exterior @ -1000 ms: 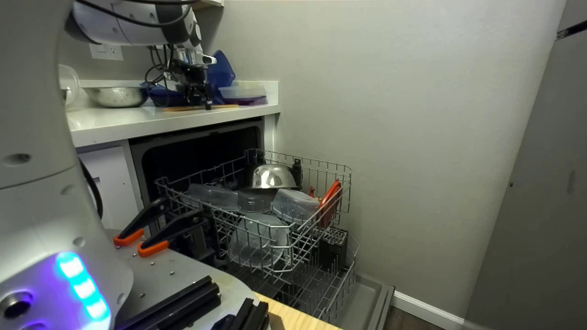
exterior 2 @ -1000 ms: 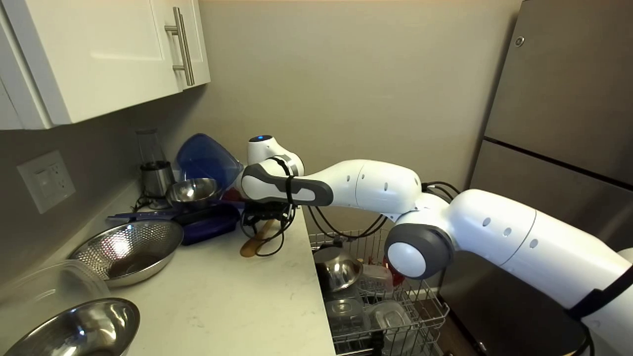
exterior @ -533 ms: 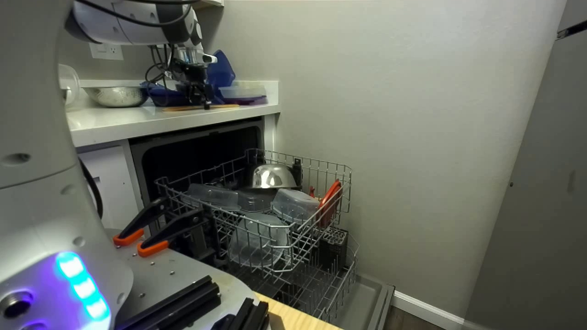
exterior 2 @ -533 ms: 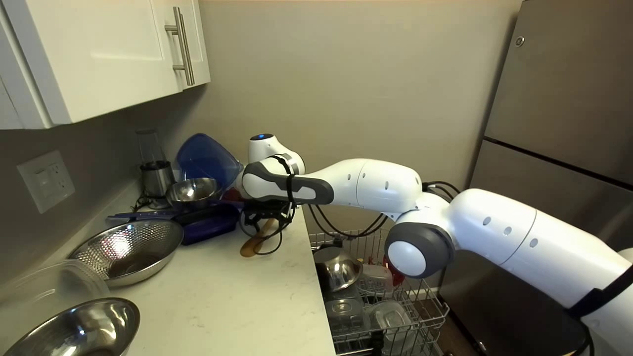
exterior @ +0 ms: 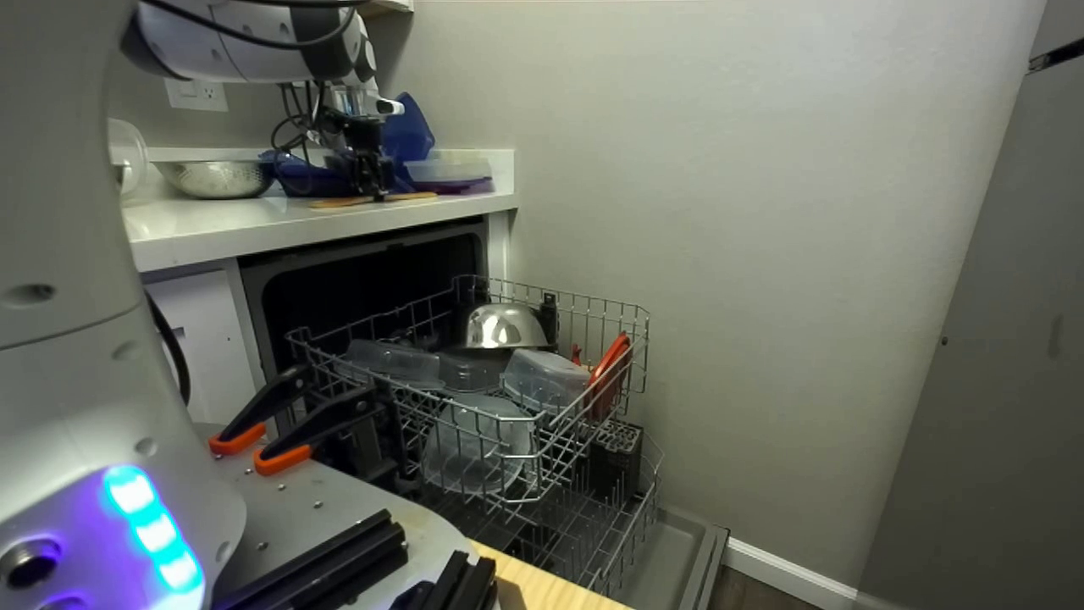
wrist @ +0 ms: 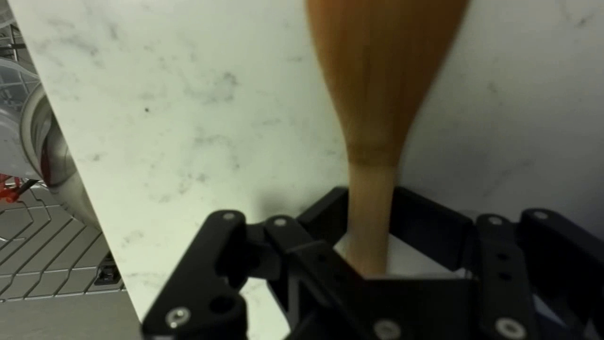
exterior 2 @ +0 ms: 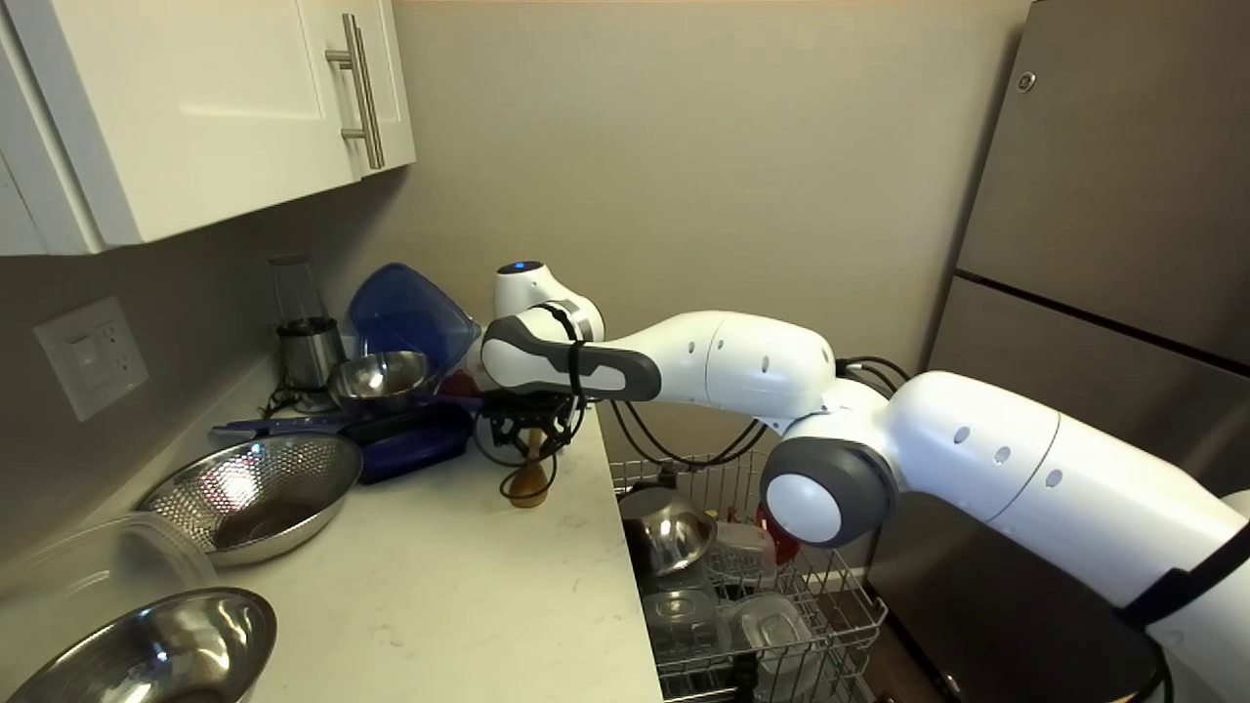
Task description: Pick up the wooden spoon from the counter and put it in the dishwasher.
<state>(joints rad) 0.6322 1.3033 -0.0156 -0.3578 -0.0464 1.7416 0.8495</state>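
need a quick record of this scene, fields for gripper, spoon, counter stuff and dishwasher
gripper: closed on the wooden spoon, at its handle
spoon position: down at the counter; touching or just lifted, cannot tell
also on counter: perforated metal bowl, tilted blue plastic piece
dishwasher: door down, upper rack pulled out
upper rack load: metal bowl, clear containers, red-orange item
status: spoon not yet in dishwasher
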